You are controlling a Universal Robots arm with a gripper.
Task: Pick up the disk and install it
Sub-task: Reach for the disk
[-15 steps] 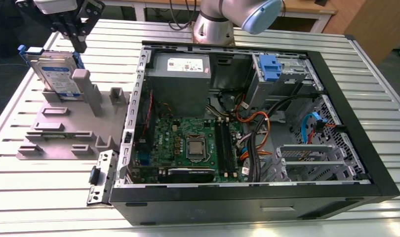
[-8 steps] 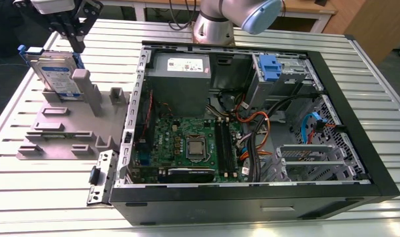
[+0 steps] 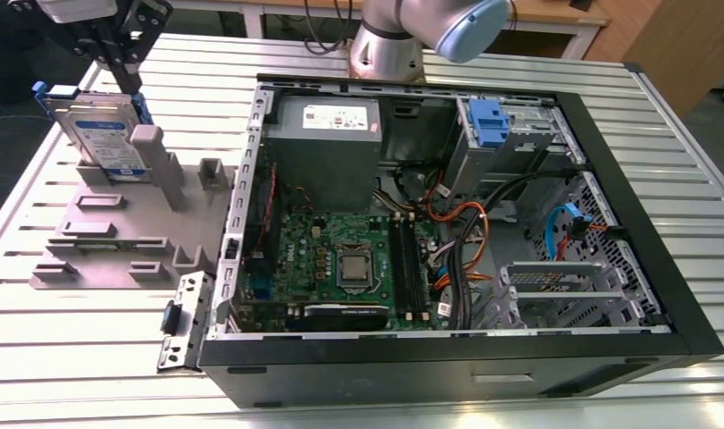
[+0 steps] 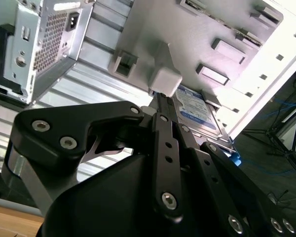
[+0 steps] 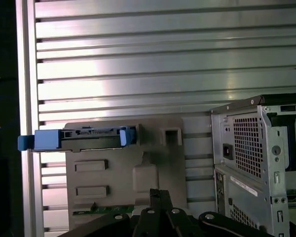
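The disk (image 3: pixel 102 136), a silver drive with a white-and-blue label in a blue carrier, stands on edge in a grey fixture (image 3: pixel 112 228) at the exterior view's left. My gripper (image 3: pixel 126 77) hangs just above its upper edge, apart from it, black fingers together and empty. In the first wrist view the disk (image 5: pixel 84 138) shows edge-on, with blue tabs at both ends, beyond the gripper (image 5: pixel 158 194). In the second wrist view the gripper (image 4: pixel 160 98) points toward the labelled face of the disk (image 4: pixel 197 109).
An open black computer case (image 3: pixel 648 259) lies on the slatted aluminium table (image 3: pixel 696 134), with a motherboard (image 3: pixel 350 259), a grey power supply (image 3: pixel 326 121), a blue bracket (image 3: pixel 487 121) in a far bay and loose cables. The arm's base (image 3: pixel 392 49) stands behind the case.
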